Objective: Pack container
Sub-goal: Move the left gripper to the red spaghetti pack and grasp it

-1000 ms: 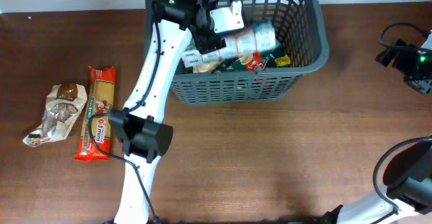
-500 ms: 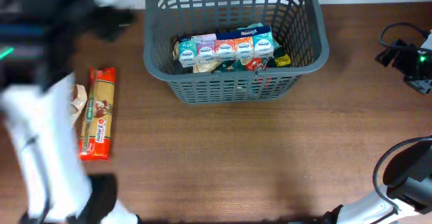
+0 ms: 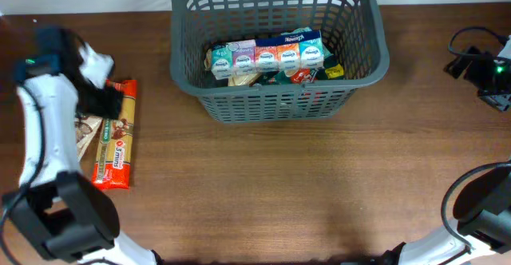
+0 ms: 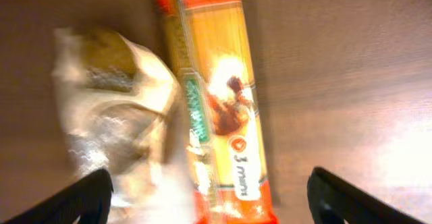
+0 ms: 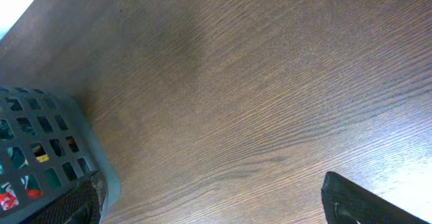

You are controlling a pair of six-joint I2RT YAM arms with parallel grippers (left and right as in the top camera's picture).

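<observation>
Two hands show here, and both are wide open with nothing in them. The left hand hangs over the 12 o'clock end of a long pasta packet. Its two dark fingers stand far apart, one on each side of the packet. A crinkly clear bag lies right against the packet, at its 9 o'clock side. Both lie flat on the brown desk.

Seen from above, the big grey basket sits well apart from the left hand, at about 3 o'clock and a little higher up. It stands at the 12 o'clock edge of the desk. A row of small boxes lies inside it, on top of other packets.

The right hand is over bare desk, and the basket is near it. From above, the basket is at 9 o'clock from that hand.
</observation>
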